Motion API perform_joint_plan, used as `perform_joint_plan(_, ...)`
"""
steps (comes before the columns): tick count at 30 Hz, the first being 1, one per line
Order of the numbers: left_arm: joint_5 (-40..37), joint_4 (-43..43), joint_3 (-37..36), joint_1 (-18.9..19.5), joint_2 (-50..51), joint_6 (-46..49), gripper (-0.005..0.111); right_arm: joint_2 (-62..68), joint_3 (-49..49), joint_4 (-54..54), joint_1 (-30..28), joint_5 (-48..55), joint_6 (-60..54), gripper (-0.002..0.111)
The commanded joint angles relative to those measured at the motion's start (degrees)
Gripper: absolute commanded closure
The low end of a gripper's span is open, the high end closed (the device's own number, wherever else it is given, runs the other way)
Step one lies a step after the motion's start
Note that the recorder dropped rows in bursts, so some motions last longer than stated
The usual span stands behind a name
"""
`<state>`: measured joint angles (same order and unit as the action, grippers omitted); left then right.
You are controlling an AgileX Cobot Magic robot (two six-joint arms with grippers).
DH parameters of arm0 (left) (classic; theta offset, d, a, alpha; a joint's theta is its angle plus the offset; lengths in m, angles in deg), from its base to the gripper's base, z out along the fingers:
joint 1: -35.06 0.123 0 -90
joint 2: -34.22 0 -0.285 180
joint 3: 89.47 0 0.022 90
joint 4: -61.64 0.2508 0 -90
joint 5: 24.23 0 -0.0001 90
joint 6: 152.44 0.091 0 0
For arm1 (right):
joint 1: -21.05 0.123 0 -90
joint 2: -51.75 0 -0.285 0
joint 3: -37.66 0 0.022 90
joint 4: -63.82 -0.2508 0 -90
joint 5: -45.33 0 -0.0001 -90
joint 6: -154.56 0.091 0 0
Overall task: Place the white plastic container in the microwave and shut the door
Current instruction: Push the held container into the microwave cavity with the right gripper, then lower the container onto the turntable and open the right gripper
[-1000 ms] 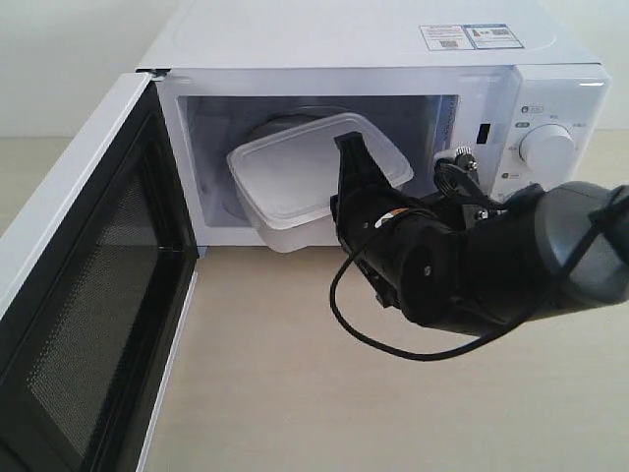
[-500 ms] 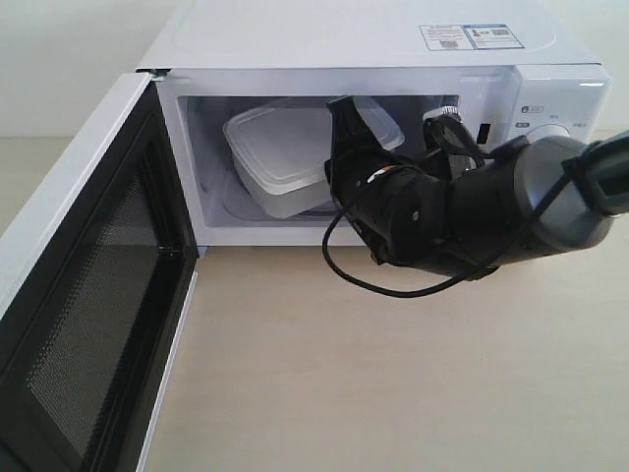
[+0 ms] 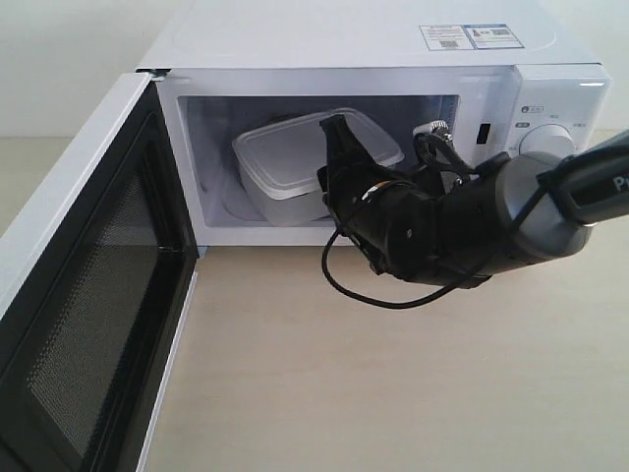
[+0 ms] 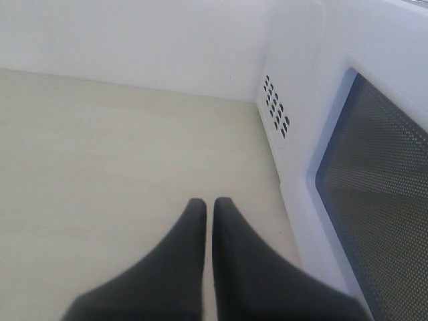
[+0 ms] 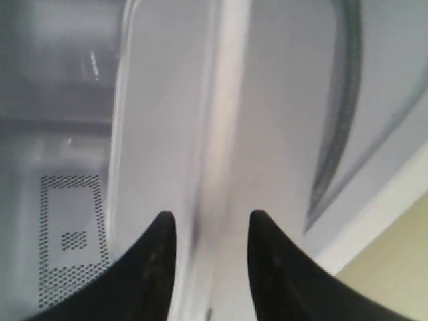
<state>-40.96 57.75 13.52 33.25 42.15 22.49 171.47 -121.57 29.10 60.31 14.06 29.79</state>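
- Container [image 3: 295,157] sits inside microwave [image 3: 344,39], at the counter's [image 3: 344,374] back edge; door [image 3: 88,295] wide open.
- Right hand [image 5: 210,224] open, fingers straddling container rim.
- Left hand [image 4: 208,204] closed, empty, over counter beside door.

The microwave [image 3: 344,39] casing is smooth white with a faint sheen. The door [image 3: 93,295] has a white frame around a dark, finely perforated mesh window. The white plastic container [image 3: 295,162] is translucent, smooth and satin. The table [image 3: 393,393] is a pale wood-grain surface, matt. The left gripper [image 4: 208,207] and right gripper [image 5: 208,224] have smooth, matt black fingers, plastic in look — the right arm [image 3: 511,216] shell is grey and semi-gloss
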Motion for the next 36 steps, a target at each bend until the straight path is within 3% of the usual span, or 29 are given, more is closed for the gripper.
perform_joint_plan(1, 0.04, 0.10, -0.21, -0.10, -0.14, -0.47, 0.102, 0.01, -0.21, 4.71, -0.42, -2.01, 0.30, 0.070)
perform_joint_plan(6, 0.04, 0.10, -0.21, -0.10, -0.14, -0.47, 0.102, 0.01, -0.21, 5.12, -0.42, -1.41, 0.30, 0.047)
perform_joint_plan(16, 0.04, 0.10, -0.21, -0.10, -0.14, -0.47, 0.102, -2.96, -0.21, 8.36, -0.42, 3.51, -2.55, 0.048)
perform_joint_plan(20, 0.04, 0.10, -0.21, -0.10, -0.14, -0.47, 0.102, -6.23, -0.21, 13.39, -0.42, 5.43, -9.89, 0.048)
perform_joint_plan(26, 0.04, 0.10, -0.21, -0.10, -0.14, -0.47, 0.102, -12.06, 0.34, 17.19, 0.20, 22.72, -24.07, 0.048)
perform_joint_plan(30, 0.04, 0.10, -0.21, -0.10, -0.14, -0.47, 0.102, -14.24, 4.79, 17.76, 0.73, 23.08, -34.54, 0.048)
perform_joint_plan(33, 0.04, 0.10, -0.21, -0.10, -0.14, -0.47, 0.102, -14.82, 8.15, 19.10, 0.73, 21.17, -40.21, 0.056)
perform_joint_plan(36, 0.04, 0.10, -0.21, -0.10, -0.14, -0.47, 0.102, -14.71, 11.17, 20.37, 0.73, 17.73, -45.21, 0.077)
